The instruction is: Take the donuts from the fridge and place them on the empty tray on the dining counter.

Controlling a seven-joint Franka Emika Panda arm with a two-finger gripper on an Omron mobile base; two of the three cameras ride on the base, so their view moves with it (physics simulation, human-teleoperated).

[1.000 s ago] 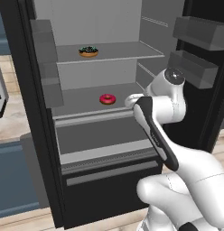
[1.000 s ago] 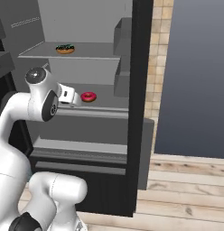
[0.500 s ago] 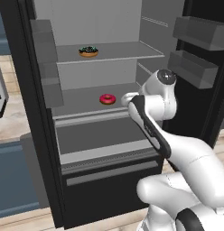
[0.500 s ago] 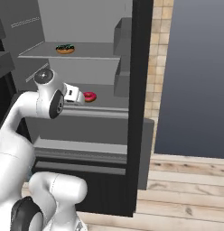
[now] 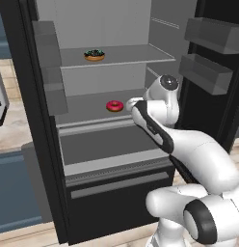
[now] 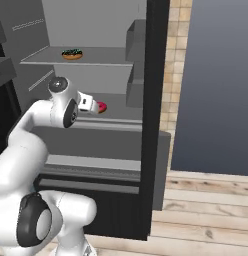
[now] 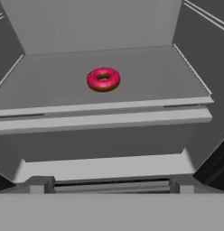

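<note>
On the middle shelf [image 7: 50, 90] of the open fridge [image 5: 25, 120] the pink-iced donut [image 7: 103, 79] lies flat, hole up, well clear of the side walls and set back from the shelf's front lip. Its partner, the chocolate donut with sprinkles [image 5: 94, 55], sits on the shelf above [image 5: 136, 54], toward the left side as seen from the left base view. I have the pincer [image 5: 129, 103] just beside the pink donut at shelf height, at its right in the left base view; its jaws stand fully apart and hold nothing. Through the hand view I look slightly down onto the ring, roughly centred. Handling judgement: light, soft, easily crushed; the glossy icing is probably slick and will smear or mark under pressure, so I would not press on the top face. Best hold, as I read it, is across the outer rim, one finger on each side of the ring, low on the tan body beneath the icing, closing only until it is secure. Alternative is one finger through the hole and one outside, though that pinches a narrower band. Tray and dining surface are not in these views.
</note>
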